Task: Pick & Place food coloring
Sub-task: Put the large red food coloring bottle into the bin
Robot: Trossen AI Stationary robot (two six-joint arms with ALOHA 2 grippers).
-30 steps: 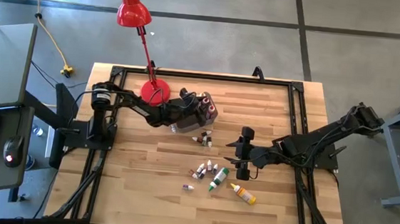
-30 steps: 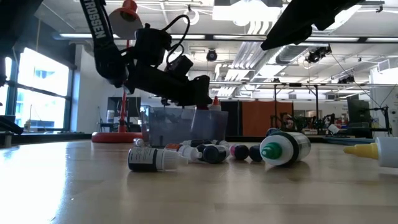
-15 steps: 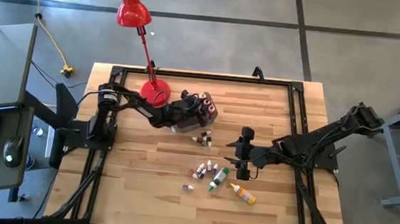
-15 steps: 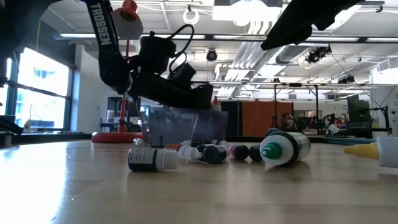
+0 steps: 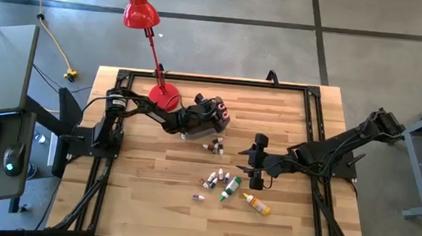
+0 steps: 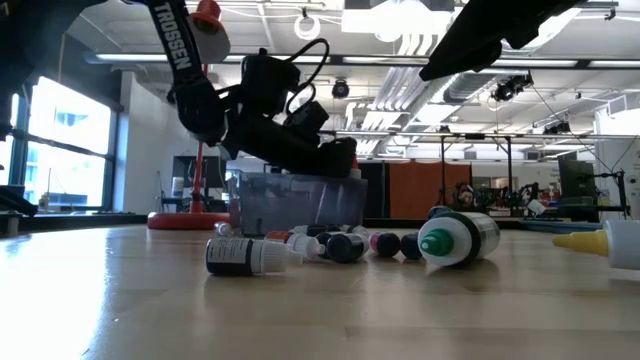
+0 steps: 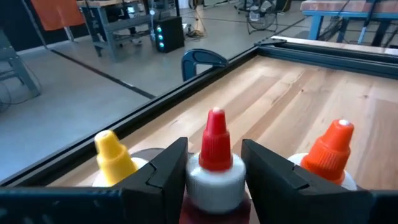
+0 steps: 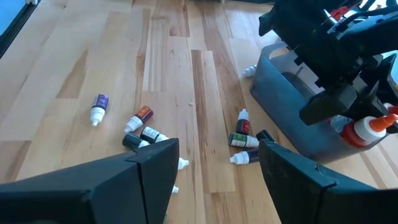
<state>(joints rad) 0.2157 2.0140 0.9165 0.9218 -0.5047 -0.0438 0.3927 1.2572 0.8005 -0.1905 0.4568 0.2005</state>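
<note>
The only readable text is the white word "TROSSEN", printed along the dark left arm (image 6: pixel 180 50) in the low view. Bottle labels are too small to read.

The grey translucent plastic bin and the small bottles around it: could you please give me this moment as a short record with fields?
bin: grey translucent plastic bin, toward the table's far side, beside the red desk lamp
in bin: yellow-capped, red-capped and orange-capped squeeze bottles, upright
left gripper: over the bin, fingers either side of the red-capped bottle
right gripper: open, waiting mid-table
still on table: scattered small bottles, lying down, including a green-capped one
</note>
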